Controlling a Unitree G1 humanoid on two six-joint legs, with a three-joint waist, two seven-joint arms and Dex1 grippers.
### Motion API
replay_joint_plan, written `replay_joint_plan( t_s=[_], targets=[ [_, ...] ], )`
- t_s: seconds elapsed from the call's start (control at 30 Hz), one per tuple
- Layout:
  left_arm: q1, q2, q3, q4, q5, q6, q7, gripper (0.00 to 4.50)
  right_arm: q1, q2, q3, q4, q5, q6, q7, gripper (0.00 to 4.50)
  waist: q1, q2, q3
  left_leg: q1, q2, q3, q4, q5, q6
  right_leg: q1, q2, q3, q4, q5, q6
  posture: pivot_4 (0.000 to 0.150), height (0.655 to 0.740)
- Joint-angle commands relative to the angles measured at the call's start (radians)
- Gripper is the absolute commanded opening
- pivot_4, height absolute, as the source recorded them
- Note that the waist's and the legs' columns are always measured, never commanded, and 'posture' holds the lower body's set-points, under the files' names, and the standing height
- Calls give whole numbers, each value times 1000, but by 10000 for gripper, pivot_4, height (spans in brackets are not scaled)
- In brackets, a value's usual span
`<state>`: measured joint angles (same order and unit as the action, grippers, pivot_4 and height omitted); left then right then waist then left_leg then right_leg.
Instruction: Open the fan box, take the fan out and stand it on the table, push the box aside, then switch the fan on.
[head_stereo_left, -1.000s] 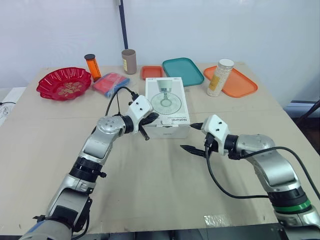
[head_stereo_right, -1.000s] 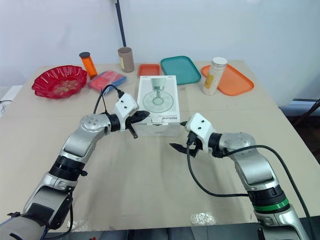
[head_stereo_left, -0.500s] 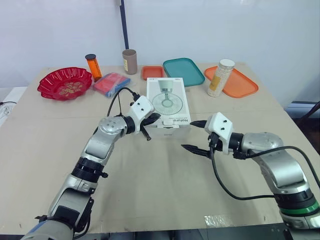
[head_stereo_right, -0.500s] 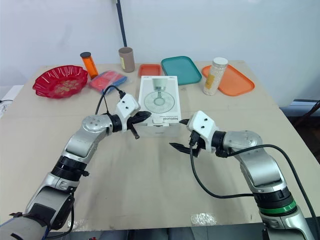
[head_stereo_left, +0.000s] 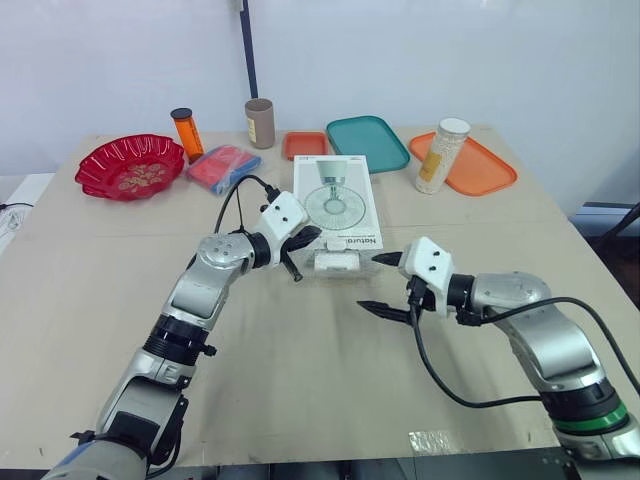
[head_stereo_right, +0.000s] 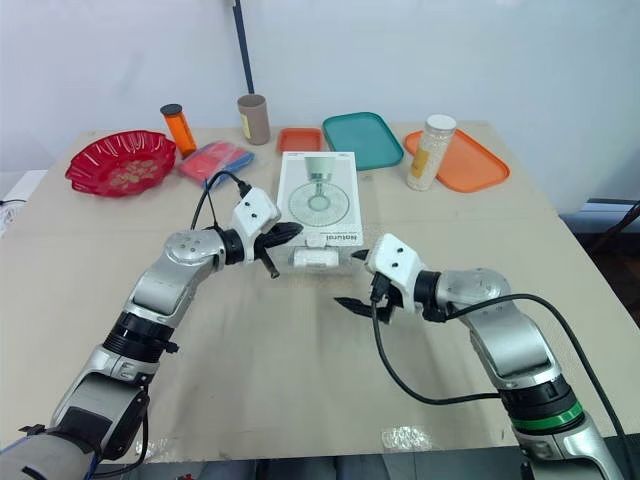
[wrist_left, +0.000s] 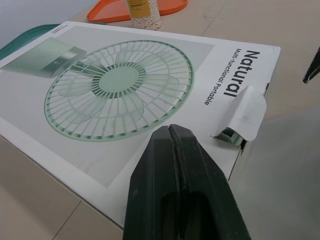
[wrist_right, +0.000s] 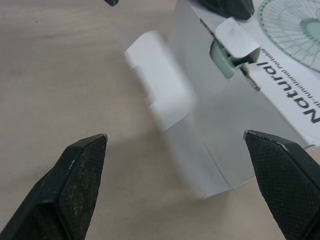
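- The fan box (head_stereo_left: 337, 203) lies flat on the table (head_stereo_left: 300, 380), print side up. Its near end flap (head_stereo_left: 334, 262) hangs open, and the fan isn't out yet, so it's presumably inside.
- The left gripper (wrist_left: 171, 131) sits at the box's near left corner, fingers pressed together on nothing. My guess is it's steadying the box so it won't slide.
- The right gripper (head_stereo_left: 380, 282) hovers just off the open end, fingers spread wide and empty, probably lined up to reach in.

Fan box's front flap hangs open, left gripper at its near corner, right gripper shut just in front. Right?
No: the right gripper is open, fingers spread wide before the fan box, as the right wrist view shows. Rest holds.
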<state>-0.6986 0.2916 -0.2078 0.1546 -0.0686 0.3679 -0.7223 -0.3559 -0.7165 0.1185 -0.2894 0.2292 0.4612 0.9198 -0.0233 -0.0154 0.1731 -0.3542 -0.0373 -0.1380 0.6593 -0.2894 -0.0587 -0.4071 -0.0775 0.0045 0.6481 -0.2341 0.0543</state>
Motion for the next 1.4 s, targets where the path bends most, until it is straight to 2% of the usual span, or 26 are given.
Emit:
replay_joint_plan(
  t_s=[0.03,0.47,0.87,1.23,1.4],
  targets=[
    [19,2,-7,3,7,6,5,539,32,-38,-5,-66,27,9,47,45000,0,0,0,0,0,0,0,0,0,0,0,0,0,0,0,1500,7400],
    [21,5,-6,-6,6,12,9,539,68,5,88,-39,-18,7,26,45000,0,0,0,0,0,0,0,0,0,0,0,0,0,0,0,1500,7400],
    [17,2,-9,3,4,10,8,539,2,-6,-124,-32,130,232,-52,45000,0,0,0,0,0,0,0,0,0,0,0,0,0,0,0,1500,7400],
    [14,8,-6,-1,5,14,3,539,-91,120,-52,164,89,210,-118,45000,0,0,0,0,0,0,1,0,0,0,0,0,0,0,0,1500,7400],
    [25,14,-3,-11,7,19,9,539,-85,122,-46,159,98,209,-101,45000,0,0,0,0,0,0,0,0,0,0,0,0,0,0,0,1500,7400]
  ],
)
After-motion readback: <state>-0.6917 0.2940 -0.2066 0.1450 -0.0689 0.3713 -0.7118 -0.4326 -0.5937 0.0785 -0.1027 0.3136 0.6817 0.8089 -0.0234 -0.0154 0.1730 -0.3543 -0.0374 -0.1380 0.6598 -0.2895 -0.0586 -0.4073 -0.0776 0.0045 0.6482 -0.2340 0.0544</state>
